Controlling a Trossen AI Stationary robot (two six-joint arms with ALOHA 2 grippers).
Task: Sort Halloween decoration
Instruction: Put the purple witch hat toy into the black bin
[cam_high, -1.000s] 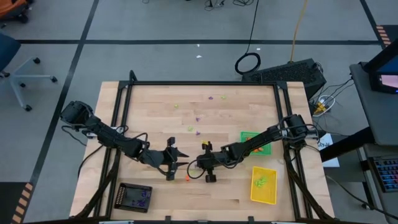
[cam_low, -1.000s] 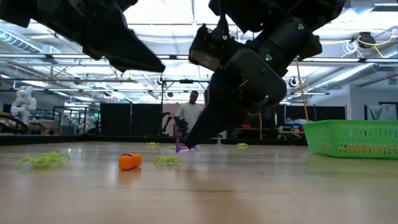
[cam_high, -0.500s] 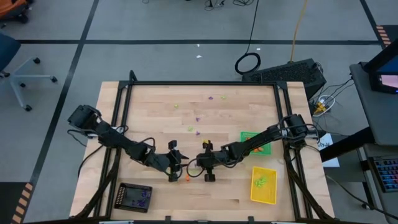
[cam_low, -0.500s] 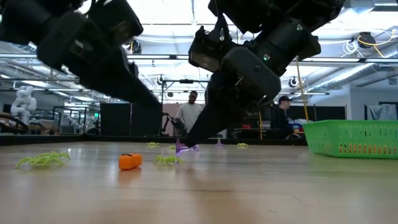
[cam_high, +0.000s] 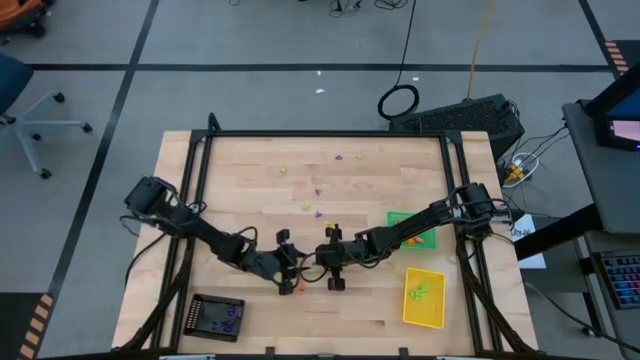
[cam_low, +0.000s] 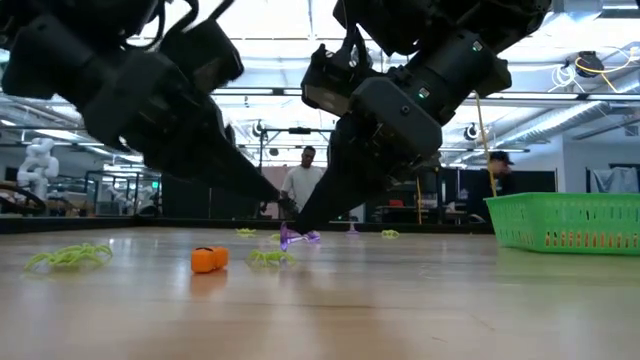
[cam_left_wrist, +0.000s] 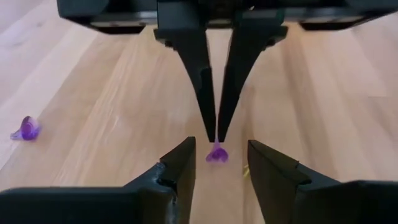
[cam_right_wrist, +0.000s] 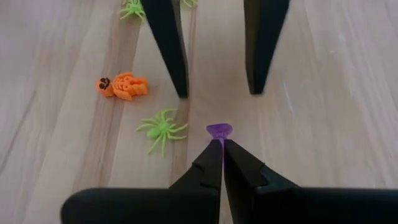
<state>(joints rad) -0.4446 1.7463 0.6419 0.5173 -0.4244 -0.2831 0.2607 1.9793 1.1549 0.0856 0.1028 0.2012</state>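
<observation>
Right gripper: fingers together, pinching purple trinket at table centre. Left gripper: fingers apart, straddling same trinket.

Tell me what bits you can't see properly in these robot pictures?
- High view: the purple trinket is hidden under the two grippers.
- High view: the black tray holds pieces too small to name.
- Low view: the green basket wall hides its inside.
- Left wrist view: another purple piece is blurred.
</observation>
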